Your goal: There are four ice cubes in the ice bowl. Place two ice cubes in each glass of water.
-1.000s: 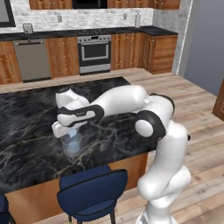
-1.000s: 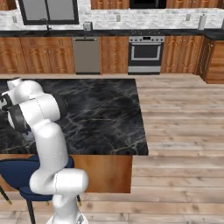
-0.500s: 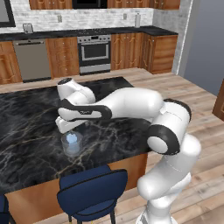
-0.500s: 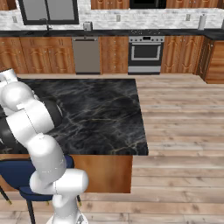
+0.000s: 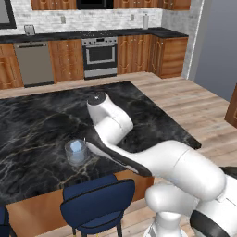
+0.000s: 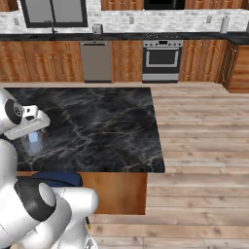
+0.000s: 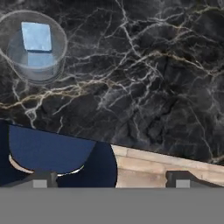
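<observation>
A clear glass of water stands on the black marble counter, at the upper left of the hand view. A pale-blue ice cube lies at its top, and a second bluish block shows beneath it. The same glass stands near the counter's front edge, also seen as the glass just under my hand. My gripper is open, its fingertips far apart with nothing between them, above the counter's front edge and beside the glass. The red ice bowl is out of view.
A blue chair is tucked against the counter front, its seat right below my gripper. The black marble counter stretches left and back. My own arm lies low across the counter's front right part. Wood floor lies to the right.
The hand has left its place above the glass and moved toward the counter's front edge. The arm's elbow has swung down and forward. The glass stays put.
</observation>
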